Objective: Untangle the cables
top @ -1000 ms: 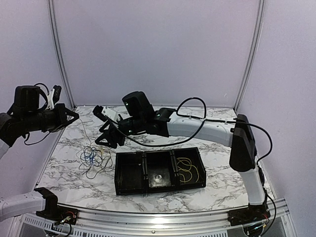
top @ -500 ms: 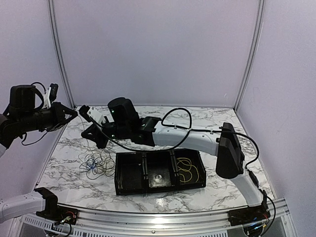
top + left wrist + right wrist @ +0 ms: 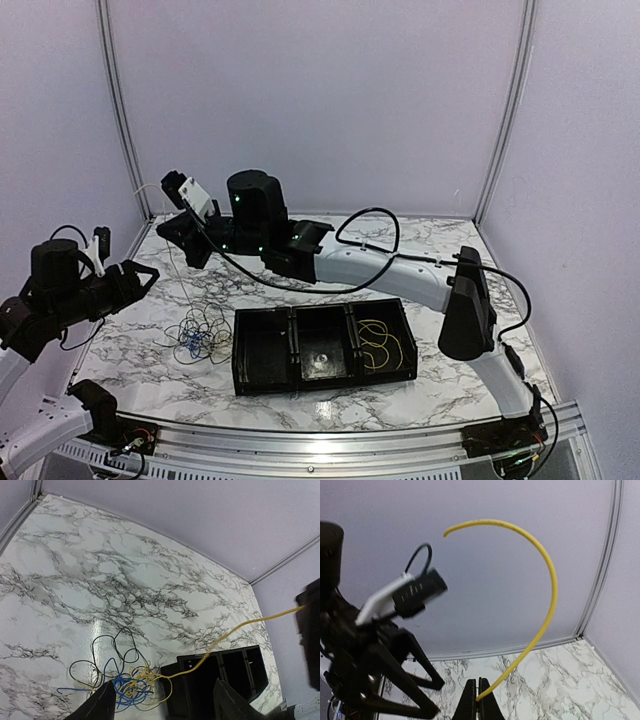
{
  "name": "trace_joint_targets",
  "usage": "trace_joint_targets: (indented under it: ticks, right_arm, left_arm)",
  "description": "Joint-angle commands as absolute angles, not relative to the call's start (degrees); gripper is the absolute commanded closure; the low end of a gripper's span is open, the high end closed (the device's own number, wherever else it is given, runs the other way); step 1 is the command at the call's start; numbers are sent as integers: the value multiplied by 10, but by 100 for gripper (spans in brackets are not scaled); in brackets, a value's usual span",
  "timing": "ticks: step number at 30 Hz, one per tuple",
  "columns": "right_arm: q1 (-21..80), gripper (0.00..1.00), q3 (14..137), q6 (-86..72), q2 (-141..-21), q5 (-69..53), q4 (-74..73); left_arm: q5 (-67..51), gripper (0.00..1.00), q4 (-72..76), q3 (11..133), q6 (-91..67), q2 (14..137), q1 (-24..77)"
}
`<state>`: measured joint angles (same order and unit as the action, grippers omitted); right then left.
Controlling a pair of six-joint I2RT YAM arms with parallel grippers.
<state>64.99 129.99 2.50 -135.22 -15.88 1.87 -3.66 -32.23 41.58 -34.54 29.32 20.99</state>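
Raised and swung leftward, the right gripper (image 3: 479,697) pinches a yellow cable (image 3: 551,587) arcing above its fingertips. The lowered left gripper (image 3: 162,705) has its fingers spread, with the tangle (image 3: 125,682) between them and the tray (image 3: 210,660) beyond.

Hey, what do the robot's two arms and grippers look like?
The left arm and right arm have white tubular links with black joints and wrists. A thick black cable loops along the right arm. The left gripper and right gripper have slim black fingers.

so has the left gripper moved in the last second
Yes. In the top view the left gripper dropped from level with the table's far edge to nearer the black tray's level.
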Motion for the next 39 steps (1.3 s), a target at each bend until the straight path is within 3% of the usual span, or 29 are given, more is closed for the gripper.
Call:
trace_joint_targets:
  ticks: [1,14,25,28,32,39]
  right_arm:
    - [653,100,1356,37,-1318,-141,64]
    - [669,100,1411,60,-1299,-157,116]
    - [678,100,1448,98,-1230,-148,145]
    - [671,100,1437,111,-1195,-142,129]
    - [645,100,1395,103,-1142,-142,96]
    - [570,100,1217,126,-1011,-141,54]
  left_arm:
    - [-50,30,-215,354,-380,301,211]
    - [-40,40,-33,253,-388,466,233]
    - [25,57,25,157,-444,530,234]
    - [32,56,24,148,-449,539,234]
    - [46,48,7,150,-445,533,234]
    - [78,38,-62,195,-422,491,235]
